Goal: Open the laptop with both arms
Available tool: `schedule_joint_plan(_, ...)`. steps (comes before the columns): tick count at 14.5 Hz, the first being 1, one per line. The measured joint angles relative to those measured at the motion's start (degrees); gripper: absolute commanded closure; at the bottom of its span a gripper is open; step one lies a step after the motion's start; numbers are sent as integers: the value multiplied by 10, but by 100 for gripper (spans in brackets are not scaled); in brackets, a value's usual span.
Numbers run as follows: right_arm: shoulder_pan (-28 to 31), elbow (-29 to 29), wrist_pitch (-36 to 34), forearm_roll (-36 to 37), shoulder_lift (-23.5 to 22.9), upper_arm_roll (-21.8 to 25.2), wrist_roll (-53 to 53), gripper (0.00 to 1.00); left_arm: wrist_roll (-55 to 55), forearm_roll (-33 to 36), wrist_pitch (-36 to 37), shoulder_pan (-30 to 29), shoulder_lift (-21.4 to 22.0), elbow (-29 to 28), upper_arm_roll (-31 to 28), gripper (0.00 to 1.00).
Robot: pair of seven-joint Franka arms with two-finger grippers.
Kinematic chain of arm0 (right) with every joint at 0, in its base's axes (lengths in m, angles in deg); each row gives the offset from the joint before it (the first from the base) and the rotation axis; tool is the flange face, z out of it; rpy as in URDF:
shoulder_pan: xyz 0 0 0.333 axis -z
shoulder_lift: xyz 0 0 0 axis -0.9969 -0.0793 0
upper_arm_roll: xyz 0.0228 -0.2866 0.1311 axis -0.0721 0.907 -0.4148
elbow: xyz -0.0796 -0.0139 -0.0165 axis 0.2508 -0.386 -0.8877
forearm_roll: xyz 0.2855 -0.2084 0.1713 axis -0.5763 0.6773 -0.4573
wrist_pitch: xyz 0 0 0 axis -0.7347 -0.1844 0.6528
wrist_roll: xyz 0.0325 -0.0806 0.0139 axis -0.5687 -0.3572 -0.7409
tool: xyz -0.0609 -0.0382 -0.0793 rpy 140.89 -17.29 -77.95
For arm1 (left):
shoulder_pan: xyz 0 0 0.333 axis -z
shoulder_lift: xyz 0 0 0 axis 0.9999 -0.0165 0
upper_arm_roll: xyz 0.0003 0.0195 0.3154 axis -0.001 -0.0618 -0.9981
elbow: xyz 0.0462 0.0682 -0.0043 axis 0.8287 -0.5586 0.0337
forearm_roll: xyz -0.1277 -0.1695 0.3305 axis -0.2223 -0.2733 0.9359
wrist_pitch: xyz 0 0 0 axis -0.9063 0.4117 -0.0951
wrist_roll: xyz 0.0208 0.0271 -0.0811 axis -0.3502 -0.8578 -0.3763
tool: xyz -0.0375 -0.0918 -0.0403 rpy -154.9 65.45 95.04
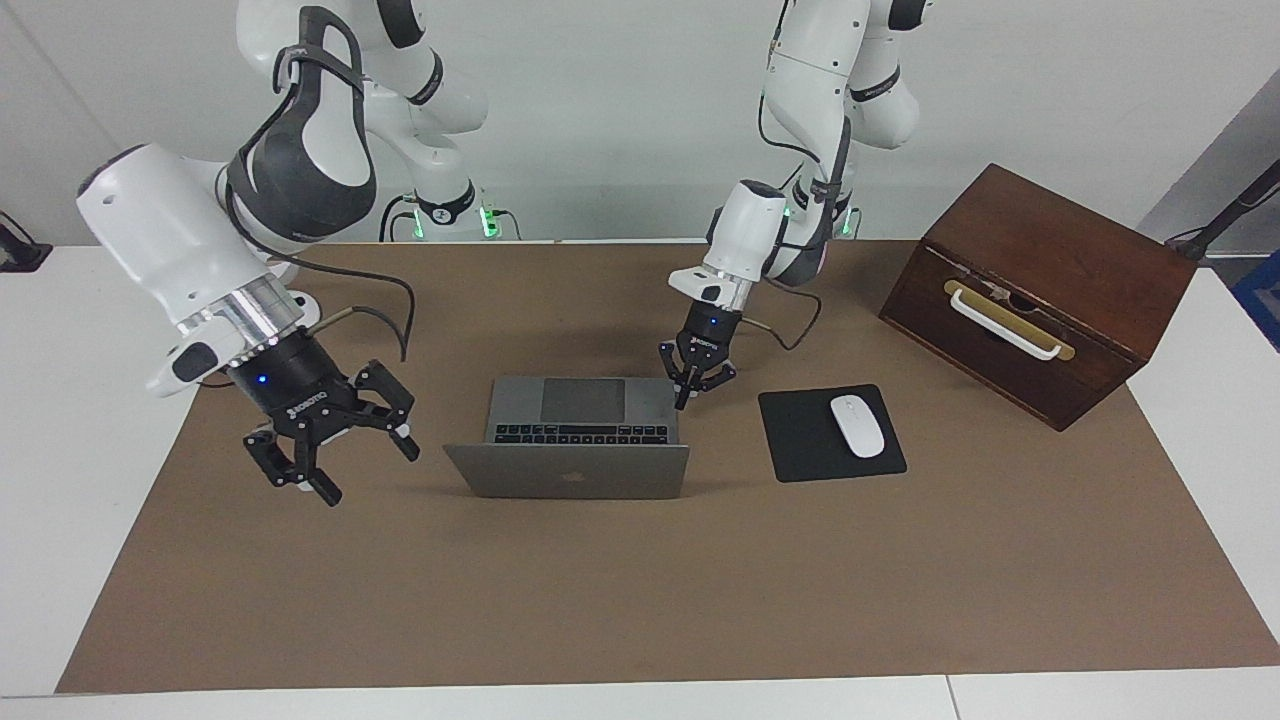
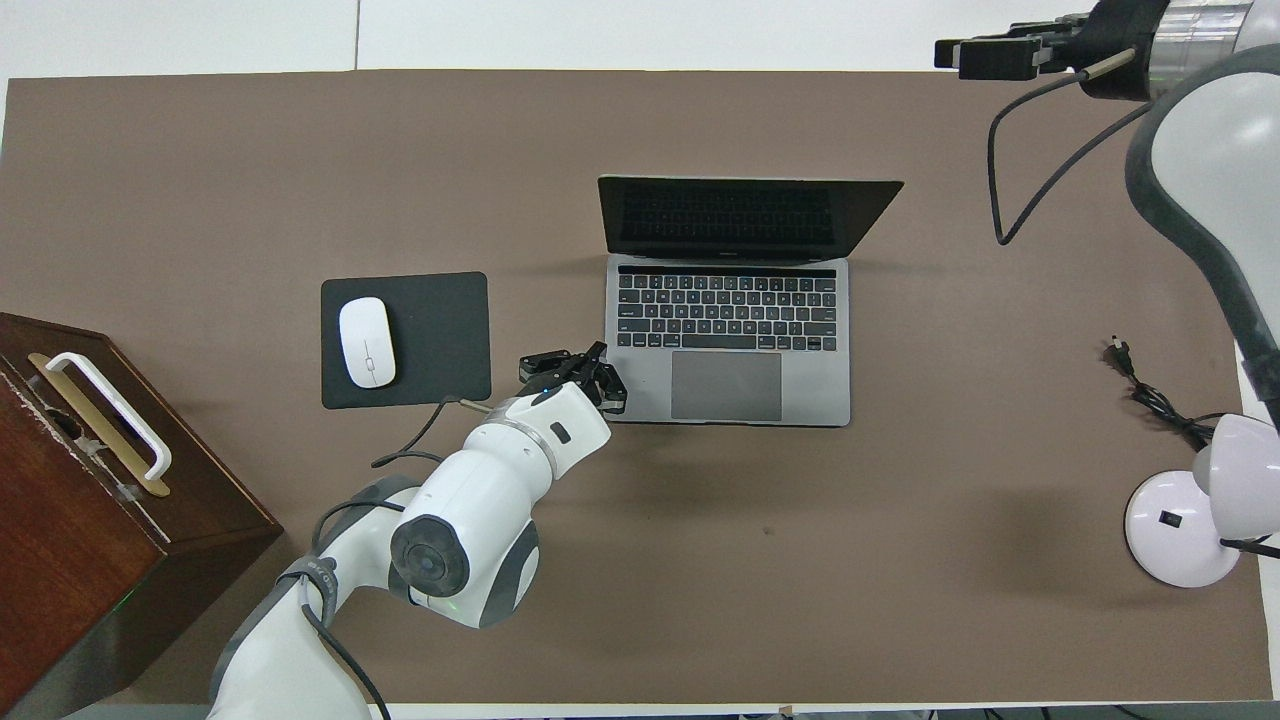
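I see two grippers. The left gripper (image 1: 684, 402) has its jaws closed, tips together and raised just above the corner of the laptop (image 1: 575, 440) base nearest the robots, toward the left arm's end; it grasps nothing. In the overhead view that gripper (image 2: 592, 372) covers that same corner beside the trackpad. The right gripper (image 1: 335, 450) has its jaws spread wide and empty, raised over bare mat beside the laptop toward the right arm's end of the desk (image 1: 60, 420).

I count one laptop, open at mid-desk, its screen upright and its lid with the logo turned away from the robots. One mouse (image 1: 857, 426) lies on one black pad (image 1: 800, 440), beside the laptop toward the left arm's end. One wooden box (image 1: 1040, 290) with a white handle sits further toward that end, and one white lamp (image 2: 1190, 520) with its loose cord (image 2: 1150, 395) stands at the right arm's end.

From overhead the right gripper (image 2: 995, 55) is cut off at the top corner, and the box runs off the picture's edge. In the facing view the right arm hides nearly all of the lamp. I cannot read the dark screen.
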Motion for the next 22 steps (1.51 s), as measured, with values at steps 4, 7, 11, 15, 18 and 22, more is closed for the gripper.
schedule_joint_plan(4,-2,-25,-60,164,21,-3,-1,0,0,0,108,-21,30,45,-3,100)
schedule_joint_plan(7,-2,-42,-136,200,32,2,0,0,0,0,178,-43,48,78,-4,100)
schedule_joint_plan(11,2,-73,-218,202,38,21,79,0,1,0,263,-61,74,108,-5,100)
schedule_joint_plan(15,1,-78,-283,224,41,22,211,0,10,0,325,-79,87,131,-6,100)
schedule_joint_plan(18,2,-81,-333,246,55,24,289,0,22,2,379,-100,95,157,-7,100)
schedule_joint_plan(22,1,-82,-354,246,67,24,366,0,53,3,477,-142,119,203,-7,100)
